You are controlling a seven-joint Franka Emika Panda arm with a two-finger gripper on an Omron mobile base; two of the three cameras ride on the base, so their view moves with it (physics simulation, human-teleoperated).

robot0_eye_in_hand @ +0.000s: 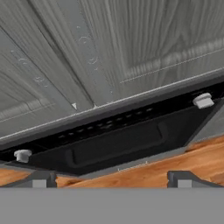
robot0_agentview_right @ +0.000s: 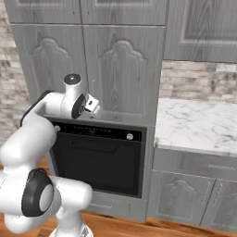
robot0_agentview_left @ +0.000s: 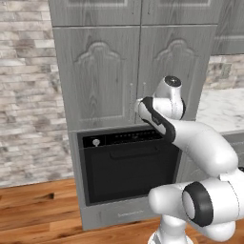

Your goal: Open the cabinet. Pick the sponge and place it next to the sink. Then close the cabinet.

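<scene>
Above the black oven [robot0_agentview_left: 126,164], both cabinet [robot0_agentview_left: 131,76] doors stand shut.

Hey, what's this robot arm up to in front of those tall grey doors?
The arm is reaching toward the cabinet, whose two arched-panel doors are both shut. Its gripper is open and empty, hanging close in front of the lower part of the doors near the slim handles, just above the black oven. It grips neither handle yet. To the right lies a marble counter.
</scene>
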